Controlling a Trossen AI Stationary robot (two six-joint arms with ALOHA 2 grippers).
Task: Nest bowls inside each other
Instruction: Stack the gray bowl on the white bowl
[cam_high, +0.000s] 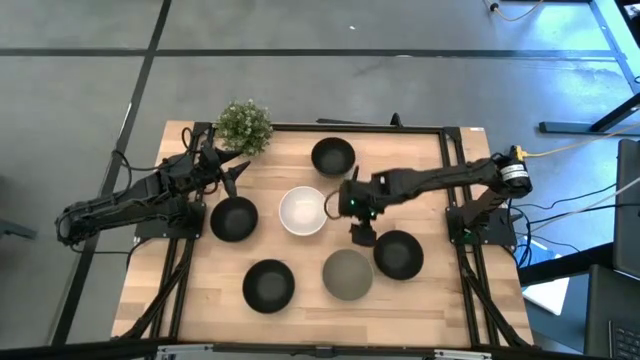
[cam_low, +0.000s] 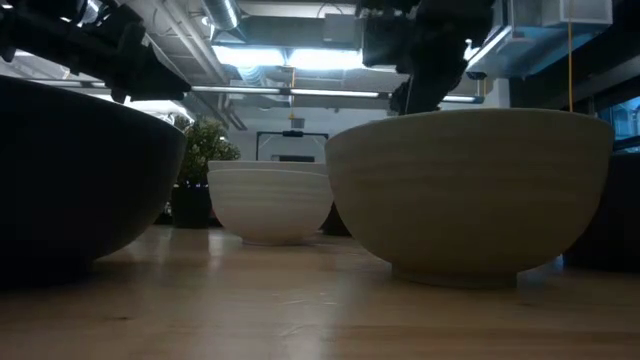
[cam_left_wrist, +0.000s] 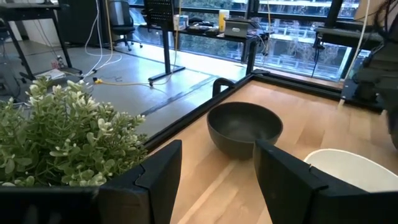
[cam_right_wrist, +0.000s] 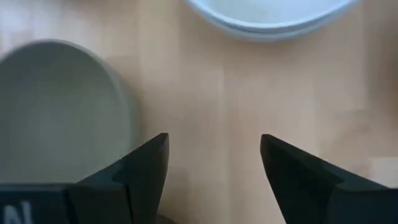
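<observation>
Since both sets of jaws are spread wide and gripping nothing, I'd say no bowl is being carried right now. The right gripper (cam_high: 362, 232) hangs above bare tabletop (cam_high: 200, 300), jaws pointing down, between the white bowl (cam_high: 302, 211) at its 9 o'clock and the grey-olive bowl (cam_high: 347, 274) at about 6 o'clock; its wrist view shows wood between the jaws and both rims at the edges. A black bowl (cam_high: 398, 254) sits at its 4 o'clock, another black one (cam_high: 333, 156) near 11.

The left gripper (cam_high: 232, 172) waits over by the potted plant (cam_high: 244, 126), also open, with a black bowl (cam_high: 234, 219) at its 6 o'clock. One more black bowl (cam_high: 268, 285) sits toward the front.

Progress: six spots showing, all apart. The white one might already be two stacked, judging by a doubled rim in the low view, but I can't be sure. Nearly everything's left to nest.
</observation>
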